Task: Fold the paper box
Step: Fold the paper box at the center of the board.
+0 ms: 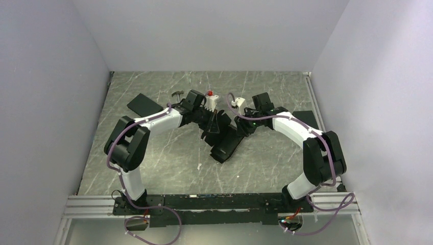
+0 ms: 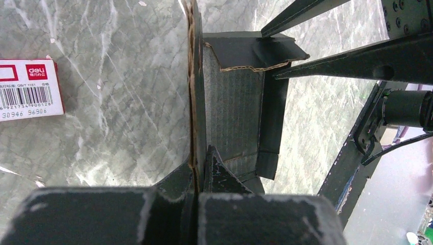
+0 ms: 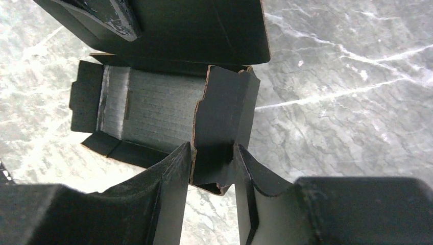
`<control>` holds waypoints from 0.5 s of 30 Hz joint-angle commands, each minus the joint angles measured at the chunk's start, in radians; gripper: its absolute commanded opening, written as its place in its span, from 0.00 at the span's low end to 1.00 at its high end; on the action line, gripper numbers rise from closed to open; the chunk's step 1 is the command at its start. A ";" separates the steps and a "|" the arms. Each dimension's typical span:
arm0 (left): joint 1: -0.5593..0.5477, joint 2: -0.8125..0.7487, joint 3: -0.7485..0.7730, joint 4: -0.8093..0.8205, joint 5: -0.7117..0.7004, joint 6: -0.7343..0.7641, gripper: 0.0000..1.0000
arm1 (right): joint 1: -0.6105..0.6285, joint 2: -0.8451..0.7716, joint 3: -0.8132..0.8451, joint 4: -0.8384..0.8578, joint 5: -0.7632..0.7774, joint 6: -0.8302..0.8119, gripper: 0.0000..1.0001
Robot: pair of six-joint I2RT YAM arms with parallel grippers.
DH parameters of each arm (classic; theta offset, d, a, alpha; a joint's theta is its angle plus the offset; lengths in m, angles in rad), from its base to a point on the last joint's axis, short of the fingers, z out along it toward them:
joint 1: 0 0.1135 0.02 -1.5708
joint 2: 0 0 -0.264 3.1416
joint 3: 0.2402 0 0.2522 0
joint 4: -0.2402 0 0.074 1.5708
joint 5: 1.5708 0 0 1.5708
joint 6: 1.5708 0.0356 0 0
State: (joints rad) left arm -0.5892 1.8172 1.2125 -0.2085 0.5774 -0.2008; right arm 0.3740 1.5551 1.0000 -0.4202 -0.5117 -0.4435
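Observation:
The paper box (image 1: 224,139) is matte black cardboard, partly folded, resting on the table between both arms at the centre. My left gripper (image 1: 210,120) is shut on one upright wall panel; in the left wrist view its jaws (image 2: 200,171) pinch the panel's brown cut edge, with the box's grey inside (image 2: 232,102) beyond. My right gripper (image 1: 240,125) is open: in the right wrist view its fingers (image 3: 213,168) straddle a narrow upright end flap (image 3: 219,112) that fills the gap between them. The box floor (image 3: 158,109) lies behind.
A plain black slab (image 1: 144,105) lies at the back left and another (image 1: 306,118) at the right. A red-and-white carton (image 2: 28,89) lies on the marble table left of the box. Small white parts are fixed to the grippers. White walls enclose three sides.

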 commanded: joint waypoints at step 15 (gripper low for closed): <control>-0.027 0.028 0.090 0.002 -0.027 0.031 0.00 | -0.110 0.128 0.117 -0.095 -0.401 0.107 0.53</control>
State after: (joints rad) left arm -0.6014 1.8347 1.2507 -0.2600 0.5583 -0.1951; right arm 0.2737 1.6566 1.0649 -0.4786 -0.7387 -0.3744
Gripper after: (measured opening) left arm 0.022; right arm 0.496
